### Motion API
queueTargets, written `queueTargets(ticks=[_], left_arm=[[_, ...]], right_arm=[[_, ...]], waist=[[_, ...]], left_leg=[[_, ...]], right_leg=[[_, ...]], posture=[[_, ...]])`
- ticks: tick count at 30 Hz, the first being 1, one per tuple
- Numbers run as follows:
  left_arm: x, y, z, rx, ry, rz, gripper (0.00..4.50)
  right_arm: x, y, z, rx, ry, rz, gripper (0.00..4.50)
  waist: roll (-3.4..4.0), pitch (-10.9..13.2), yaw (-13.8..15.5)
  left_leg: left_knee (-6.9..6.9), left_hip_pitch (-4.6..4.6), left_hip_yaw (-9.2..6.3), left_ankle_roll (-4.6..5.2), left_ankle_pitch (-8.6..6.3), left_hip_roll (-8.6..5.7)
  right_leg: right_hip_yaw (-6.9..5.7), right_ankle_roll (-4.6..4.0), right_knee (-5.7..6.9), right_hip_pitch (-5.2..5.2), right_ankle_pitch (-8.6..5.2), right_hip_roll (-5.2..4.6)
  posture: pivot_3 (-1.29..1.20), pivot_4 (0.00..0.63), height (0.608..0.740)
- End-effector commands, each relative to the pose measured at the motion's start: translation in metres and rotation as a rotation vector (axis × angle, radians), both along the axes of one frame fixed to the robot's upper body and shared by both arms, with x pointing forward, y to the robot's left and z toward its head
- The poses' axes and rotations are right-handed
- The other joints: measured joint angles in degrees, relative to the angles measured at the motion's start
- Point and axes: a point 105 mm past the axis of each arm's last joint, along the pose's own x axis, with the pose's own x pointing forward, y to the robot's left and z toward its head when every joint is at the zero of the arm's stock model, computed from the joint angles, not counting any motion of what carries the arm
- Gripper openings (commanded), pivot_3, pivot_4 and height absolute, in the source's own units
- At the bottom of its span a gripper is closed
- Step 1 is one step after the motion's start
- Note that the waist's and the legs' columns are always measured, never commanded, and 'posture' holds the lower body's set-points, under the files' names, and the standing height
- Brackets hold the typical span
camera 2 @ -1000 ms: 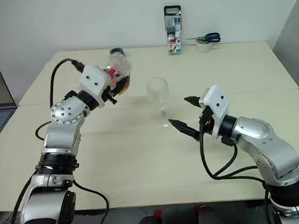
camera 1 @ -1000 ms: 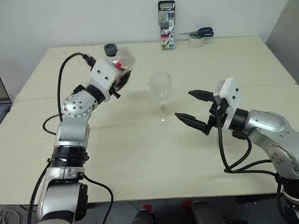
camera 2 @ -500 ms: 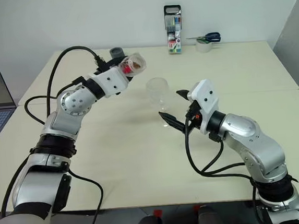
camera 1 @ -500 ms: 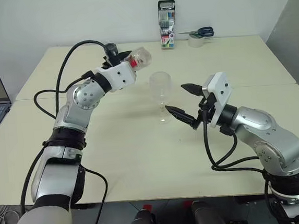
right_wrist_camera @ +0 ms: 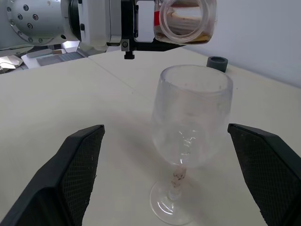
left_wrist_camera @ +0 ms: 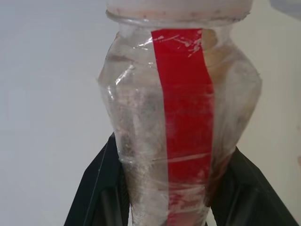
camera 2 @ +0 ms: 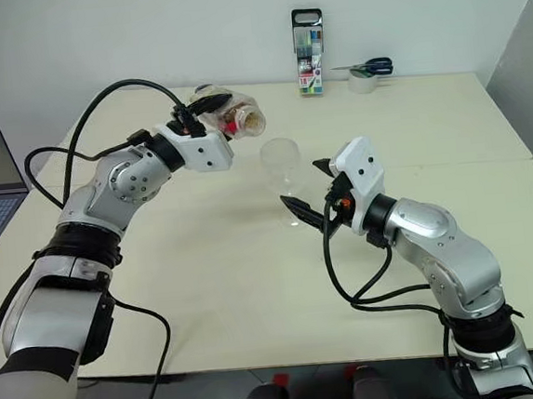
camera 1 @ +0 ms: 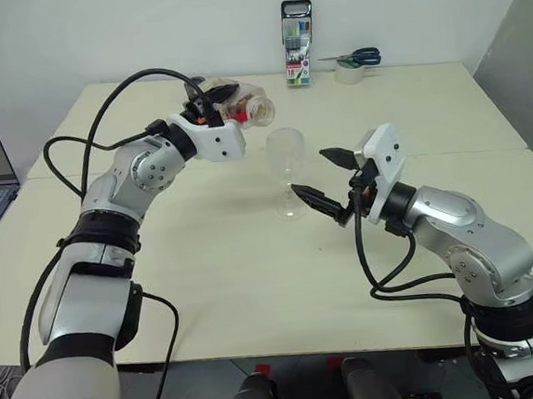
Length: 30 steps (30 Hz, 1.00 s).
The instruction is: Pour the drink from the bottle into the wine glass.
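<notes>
Left gripper [camera 1: 214, 111], pinching the bottle [camera 1: 245, 109], has rolled it further over to nearly horizontal, the open mouth now above the wine glass [camera 1: 287, 170] at its 10 o'clock. The drink [right_wrist_camera: 184, 38] pools low near the mouth; pouring appears imminent. Right gripper [camera 1: 326, 183], fingers spread, flanks the stem at 3 o'clock.
</notes>
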Motion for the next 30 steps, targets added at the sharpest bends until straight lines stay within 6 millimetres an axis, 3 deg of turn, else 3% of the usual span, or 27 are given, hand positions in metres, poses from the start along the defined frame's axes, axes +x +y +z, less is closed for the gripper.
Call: queueTargets(ticks=[1,30], left_arm=[[-0.004,-0.002,0.027,0.003,-0.103,-0.018,1.73],[-0.005,-0.002,0.041,0.101,-0.226,-0.008,1.73]], right_arm=[[-0.001,0.0,0.012,0.003,-0.049,-0.006,4.5],[0.0,0.0,0.008,0.01,-0.041,-0.01,4.5]], waist=[[0.0,0.0,-0.07],[0.0,0.0,-0.59]], left_leg=[[0.0,0.0,0.0,0.0,0.0,0.0],[0.01,-0.01,0.0,-0.01,0.01,-0.01]], right_leg=[[0.0,0.0,0.0,-0.01,0.0,0.0],[-0.01,0.0,0.04,-0.01,0.0,0.0]], posture=[[0.0,0.15,0.74],[0.0,0.15,0.74]])
